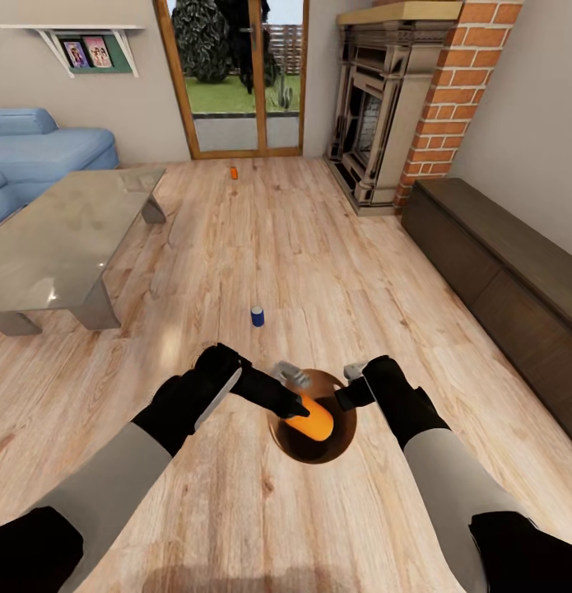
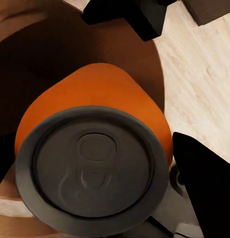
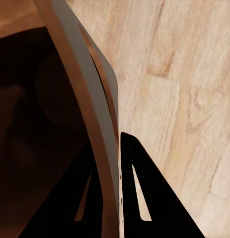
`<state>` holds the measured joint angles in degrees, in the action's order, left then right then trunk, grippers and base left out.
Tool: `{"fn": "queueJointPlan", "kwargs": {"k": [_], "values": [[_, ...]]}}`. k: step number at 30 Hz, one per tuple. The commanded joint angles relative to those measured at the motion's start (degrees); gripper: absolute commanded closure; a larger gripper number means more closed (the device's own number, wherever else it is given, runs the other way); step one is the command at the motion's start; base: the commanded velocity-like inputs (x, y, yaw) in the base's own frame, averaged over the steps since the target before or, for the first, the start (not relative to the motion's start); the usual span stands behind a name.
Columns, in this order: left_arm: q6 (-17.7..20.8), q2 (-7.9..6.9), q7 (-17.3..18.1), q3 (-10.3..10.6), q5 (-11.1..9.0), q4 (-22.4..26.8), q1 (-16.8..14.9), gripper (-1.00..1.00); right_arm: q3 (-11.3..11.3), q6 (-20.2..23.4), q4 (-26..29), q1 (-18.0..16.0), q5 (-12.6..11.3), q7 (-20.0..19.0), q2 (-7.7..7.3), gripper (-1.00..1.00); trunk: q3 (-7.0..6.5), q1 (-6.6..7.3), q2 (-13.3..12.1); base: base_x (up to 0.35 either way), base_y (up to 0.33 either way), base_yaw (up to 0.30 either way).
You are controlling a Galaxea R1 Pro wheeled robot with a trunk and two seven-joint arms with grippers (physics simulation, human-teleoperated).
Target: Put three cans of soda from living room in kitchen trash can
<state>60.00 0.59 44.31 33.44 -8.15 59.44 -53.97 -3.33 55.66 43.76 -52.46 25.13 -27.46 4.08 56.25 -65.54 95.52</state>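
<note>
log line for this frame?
room: living room | left tool: orange can over trash can | right tool: gripping trash can rim | floor: blue can, orange can

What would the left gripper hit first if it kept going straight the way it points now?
Most likely the trash can's brown inside: the left gripper holds the orange soda can over the opening, pointing into it. The depth left is unclear.

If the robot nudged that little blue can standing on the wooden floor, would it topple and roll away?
Probably. The small blue can stands upright on smooth wood planks, so a push near its top could tip it. Its round sides suggest it would then roll freely. It looks light.
</note>
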Motion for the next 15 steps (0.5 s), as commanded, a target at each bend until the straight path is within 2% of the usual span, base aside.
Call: {"fn": "queueJointPlan", "kwargs": {"k": [1,4,6,8,9,11,15], "values": [[0.0,0.6,-0.02,0.1,0.33,-0.08,0.0,1.0,0.05,0.32,0.0,-0.02,-1.48,-0.42,0.03,1.0,0.0,0.0,0.0,0.0,0.0,0.0],[0.0,1.04,-0.05,0.19,0.65,-1.38,-0.03,1.0,0.01,0.32,0.0,-0.02,-1.49,-0.46,0.08,1.0,0.0,0.0,0.0,0.0,0.0,0.0],[0.0,1.21,-0.03,0.16,1.98,-2.61,-0.12,1.0,-0.01,0.32,0.02,-0.02,-1.52,-0.47,0.15,1.0,0.0,0.0,0.0,0.0,0.0,0.0],[0.0,1.48,-0.02,0.06,5.59,-4.54,-0.26,1.0,-0.06,0.32,0.06,-0.02,-1.56,-0.48,0.23,1.0,0.0,0.0,0.0,0.0,0.0,0.0],[0.0,1.63,-0.02,0.04,6.47,-5.06,-0.28,1.0,-0.07,0.32,0.07,-0.02,-1.56,-0.48,0.25,1.0,0.0,0.0,0.0,0.0,0.0,0.0],[0.0,2.42,-0.07,-0.01,9.54,-7.47,-0.33,1.0,-0.08,0.32,0.08,-0.02,-1.57,-0.61,0.35,1.0,0.0,0.0,0.0,0.0,0.0,0.0],[0.0,3.09,-0.09,-0.03,11.92,-8.49,-0.34,1.0,-0.08,0.32,0.09,-0.02,-1.58,-0.73,0.39,1.0,0.0,0.0,0.0,0.0,0.0,0.0]]}}
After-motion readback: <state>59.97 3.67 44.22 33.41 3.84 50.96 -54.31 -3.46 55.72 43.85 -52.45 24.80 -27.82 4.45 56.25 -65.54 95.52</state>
